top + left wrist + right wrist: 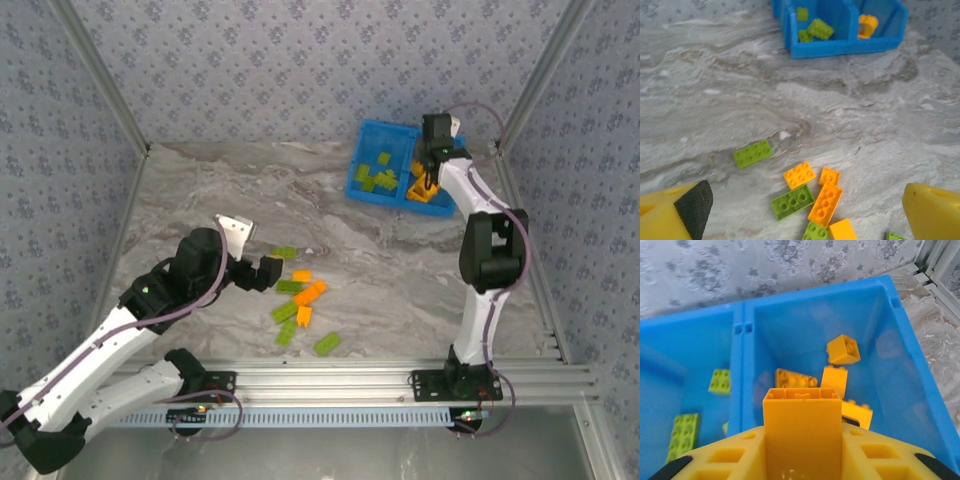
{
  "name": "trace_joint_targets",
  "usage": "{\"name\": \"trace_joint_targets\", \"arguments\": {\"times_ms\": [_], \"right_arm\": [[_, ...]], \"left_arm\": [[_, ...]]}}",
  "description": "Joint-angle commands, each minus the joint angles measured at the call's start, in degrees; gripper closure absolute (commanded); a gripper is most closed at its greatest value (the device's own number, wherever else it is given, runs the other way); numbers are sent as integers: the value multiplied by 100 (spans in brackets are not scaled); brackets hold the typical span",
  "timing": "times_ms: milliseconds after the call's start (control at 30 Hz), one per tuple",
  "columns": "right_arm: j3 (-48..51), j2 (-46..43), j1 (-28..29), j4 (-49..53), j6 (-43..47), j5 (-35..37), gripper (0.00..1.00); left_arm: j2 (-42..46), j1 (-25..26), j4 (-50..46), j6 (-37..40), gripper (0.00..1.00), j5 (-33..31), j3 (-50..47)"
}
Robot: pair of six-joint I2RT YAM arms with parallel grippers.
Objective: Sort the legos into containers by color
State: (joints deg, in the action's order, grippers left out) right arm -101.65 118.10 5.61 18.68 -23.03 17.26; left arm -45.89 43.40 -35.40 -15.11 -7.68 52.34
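Orange brick [802, 425]: glossy, smooth-sided plastic, hollow end showing, clamped upright between the chunky yellow fingers [875, 455] of the right gripper [802, 460]. Jaws closed to the brick's width. Held above the right compartment [890, 355] of the tray [815, 295], near the divider [742, 340].

On that compartment's floor, right below: a few more orange bricks [842, 350], boxy and studded, tilted against one another. Across the divider, in the left compartment [680, 355]: lime green bricks [682, 432], flat with round studs, most of them bunched together, one apart.

Tray of bright blue moulded plastic, rectangular and thin-walled, at the far right corner of the worktop [200, 200], a grey marbled slab with a dull sheen.

Loose bricks [300, 295], green and orange mixed, scattered near the middle of the worktop's near edge, well apart from the tray. Among them, from the left wrist:
- a green plate [753, 153] off by itself on the left
- a square-ish orange plate [799, 174]
- a longer orange one [825, 202] touching a green one [792, 202]

Left gripper [262, 272] just left of this scatter, spread wide, nothing between its jaws. Blocky yellow plastic fingers again, with a black textured pad [695, 202] on one inner face.
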Motion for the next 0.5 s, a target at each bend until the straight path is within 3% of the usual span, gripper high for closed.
{"name": "trace_joint_targets", "arguments": {"times_ms": [0,267,367,467], "right_arm": [[-811,579,-155,971,-174,78,58],[-2005,1396,-214,1792,-39,-184,47],[-1957,1180,-209,1896,-81,-66,46],[-1310,626,-160,1607,-115,-143,46]], "left_arm": [[-43,-16,-779,-180,1,-489,278],[-96,-21,-623,-357,1,-314,143],[-197,-20,-545,-514,1,-286,173],[-358,-16,-466,-951,1,-157,198]]}}
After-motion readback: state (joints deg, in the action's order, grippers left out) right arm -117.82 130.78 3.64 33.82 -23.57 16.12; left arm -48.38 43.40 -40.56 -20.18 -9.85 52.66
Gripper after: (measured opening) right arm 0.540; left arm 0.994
